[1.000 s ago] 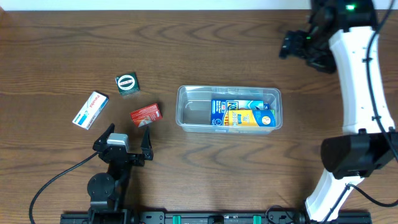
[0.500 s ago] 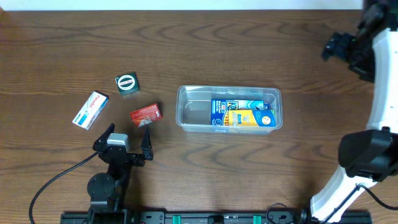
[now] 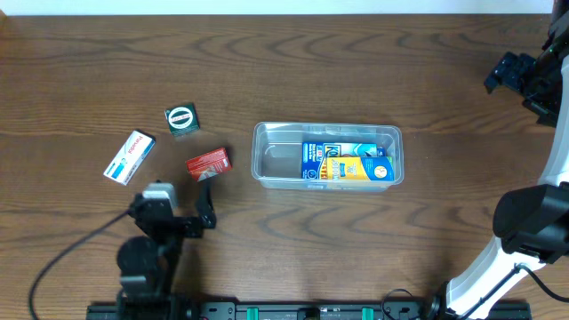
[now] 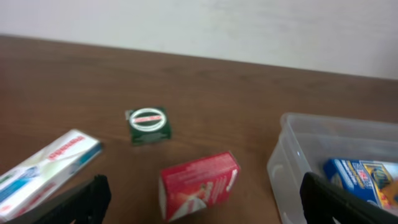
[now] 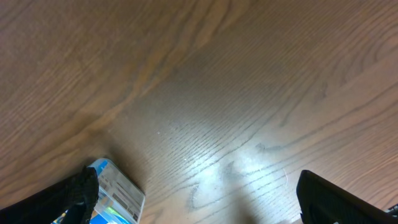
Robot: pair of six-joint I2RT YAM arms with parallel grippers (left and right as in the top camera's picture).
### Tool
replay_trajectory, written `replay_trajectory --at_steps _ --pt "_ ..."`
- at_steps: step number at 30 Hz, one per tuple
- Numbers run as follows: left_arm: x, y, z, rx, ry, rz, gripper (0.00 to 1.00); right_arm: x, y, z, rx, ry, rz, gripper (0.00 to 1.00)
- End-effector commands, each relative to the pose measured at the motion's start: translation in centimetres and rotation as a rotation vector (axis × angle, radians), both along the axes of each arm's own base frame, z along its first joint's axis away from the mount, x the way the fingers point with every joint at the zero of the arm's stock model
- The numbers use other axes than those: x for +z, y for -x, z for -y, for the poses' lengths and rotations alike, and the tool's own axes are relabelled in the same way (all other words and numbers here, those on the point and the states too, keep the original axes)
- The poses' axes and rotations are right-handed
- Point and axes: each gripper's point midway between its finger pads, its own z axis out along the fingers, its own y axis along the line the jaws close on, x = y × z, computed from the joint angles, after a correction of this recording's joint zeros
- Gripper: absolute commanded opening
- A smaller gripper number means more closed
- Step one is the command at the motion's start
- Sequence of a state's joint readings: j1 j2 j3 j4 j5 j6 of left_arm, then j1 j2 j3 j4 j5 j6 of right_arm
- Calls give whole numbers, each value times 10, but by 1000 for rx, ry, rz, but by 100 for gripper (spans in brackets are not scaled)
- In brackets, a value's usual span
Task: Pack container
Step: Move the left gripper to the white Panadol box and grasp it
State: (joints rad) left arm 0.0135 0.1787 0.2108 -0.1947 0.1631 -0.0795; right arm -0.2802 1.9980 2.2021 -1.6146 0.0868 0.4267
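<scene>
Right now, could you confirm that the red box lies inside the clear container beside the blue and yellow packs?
No: the red box lies on the table, outside the container; only the blue and yellow packs are inside, as the overhead view shows.

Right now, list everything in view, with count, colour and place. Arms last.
container: 1, clear plastic, centre of the table
blue box: 1, blue, inside the container, right half
yellow box: 1, yellow, inside the container, lying against the blue box
green box: 1, dark green with a white oval label, on the table left of the container
red box: 1, red, on the table between the green box and the container
white box: 1, white and blue, furthest left on the table
table: 1, brown wood
left gripper: 1, black, open, empty, just short of the red box
right gripper: 1, black, open, empty, far right edge
</scene>
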Motion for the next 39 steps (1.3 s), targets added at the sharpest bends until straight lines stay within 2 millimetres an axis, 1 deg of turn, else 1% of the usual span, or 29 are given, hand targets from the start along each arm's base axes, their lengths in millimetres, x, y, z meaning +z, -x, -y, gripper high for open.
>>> replay_trajectory --at_steps 1,3,5,9,11,12,15,16,17,20,22,24,27,29,32,36,39 --pt "42 -10 -14 71 30 -45 98 3 0 6 2 18 4 99" --pt "48 -21 -23 103 35 -165 98 3 0 6 2 18 3 99" --pt "49 -33 -31 130 44 -291 98 3 0 6 2 18 4 99" --pt "41 -55 -41 154 65 -549 98 3 0 6 2 18 4 99" --pt "31 -61 -42 154 72 -666 98 3 0 6 2 18 4 99" --pt "23 -63 -42 154 75 -737 98 3 0 6 2 18 3 99" --pt "-4 -67 -46 128 25 -852 98 3 0 6 2 18 4 99" --pt "-14 -69 -52 123 -31 -886 98 3 0 6 2 18 4 99" --pt "-27 -68 -63 125 -125 -934 98 3 0 6 2 18 3 99" --pt "-45 -68 -84 162 -260 -1008 98 3 0 6 2 18 4 99" --pt "-56 -69 -94 158 -336 -1049 98 3 0 6 2 18 4 99" --pt "-64 -73 -98 127 -374 -1067 98 3 0 6 2 18 4 99" --pt "-73 -82 -106 97 -404 -1061 98 3 0 6 2 18 4 99" --pt "-77 -89 -108 34 -435 -1046 98 3 0 6 2 18 4 99" --pt "-78 -96 -113 -68 -511 -1013 98 3 0 6 2 18 4 99" --pt "-74 -104 -129 -83 -570 -973 98 3 0 6 2 18 4 99" --pt "-74 -104 -138 -110 -583 -956 98 3 0 6 2 18 4 99"
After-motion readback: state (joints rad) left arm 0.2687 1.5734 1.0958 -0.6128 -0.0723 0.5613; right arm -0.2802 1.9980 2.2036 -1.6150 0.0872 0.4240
